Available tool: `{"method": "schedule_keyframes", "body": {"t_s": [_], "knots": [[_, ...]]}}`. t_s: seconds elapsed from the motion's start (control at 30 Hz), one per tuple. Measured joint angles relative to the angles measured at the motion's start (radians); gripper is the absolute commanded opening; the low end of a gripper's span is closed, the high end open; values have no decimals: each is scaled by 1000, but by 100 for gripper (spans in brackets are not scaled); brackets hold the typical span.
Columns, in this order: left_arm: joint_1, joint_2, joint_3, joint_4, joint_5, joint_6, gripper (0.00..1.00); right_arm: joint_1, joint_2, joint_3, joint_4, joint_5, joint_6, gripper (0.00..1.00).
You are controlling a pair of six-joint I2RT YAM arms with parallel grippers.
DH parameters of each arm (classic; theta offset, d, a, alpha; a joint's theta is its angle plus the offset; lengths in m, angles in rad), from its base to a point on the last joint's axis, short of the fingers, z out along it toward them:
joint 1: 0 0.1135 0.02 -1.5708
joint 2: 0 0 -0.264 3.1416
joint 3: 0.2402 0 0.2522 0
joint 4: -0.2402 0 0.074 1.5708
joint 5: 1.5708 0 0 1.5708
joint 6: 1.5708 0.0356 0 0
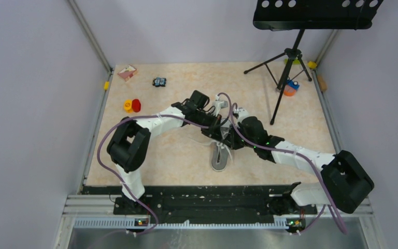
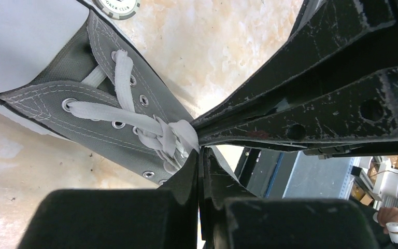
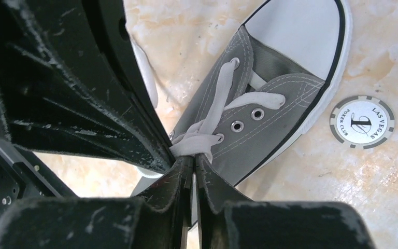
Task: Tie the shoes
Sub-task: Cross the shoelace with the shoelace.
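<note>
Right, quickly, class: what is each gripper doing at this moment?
Left gripper: fingers closed, pinching the white laces.
Right gripper: fingers closed on the white laces too.

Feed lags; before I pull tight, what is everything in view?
sneaker: one, grey with white toe cap, table centre
laces: white, bunched over eyelets
poker chip: one, white and grey, beside toe cap
yellow piece: one, table's left
red piece: one, beside it
box: one, pink-white, far left corner
small object: one, black-blue, far edge
music stand: one, black, far right
orange-blue object: one, by stand's foot
left arm: one, white-black, jaws shut on laces
right arm: one, white-black, jaws shut on laces
</note>
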Motion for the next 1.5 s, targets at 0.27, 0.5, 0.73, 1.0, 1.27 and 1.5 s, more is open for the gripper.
{"method": "schedule_keyframes", "body": {"t_s": [0.27,0.5,0.73,1.0,1.27,1.5], "knots": [[0,0,0,-8,7,3,0,0,29,0,-6,35,9,24],[0,0,0,-27,14,5,0,0,29,0,-6,50,10,29],[0,0,0,-36,29,8,0,0,28,0,-7,50,18,29],[0,0,17,-57,34,16,0,0,-40,0,-25,87,37,32],[0,0,30,-58,37,22,0,0,-60,0,-39,94,35,35],[0,0,30,-57,41,22,0,0,-29,1,-41,90,25,35]]}}
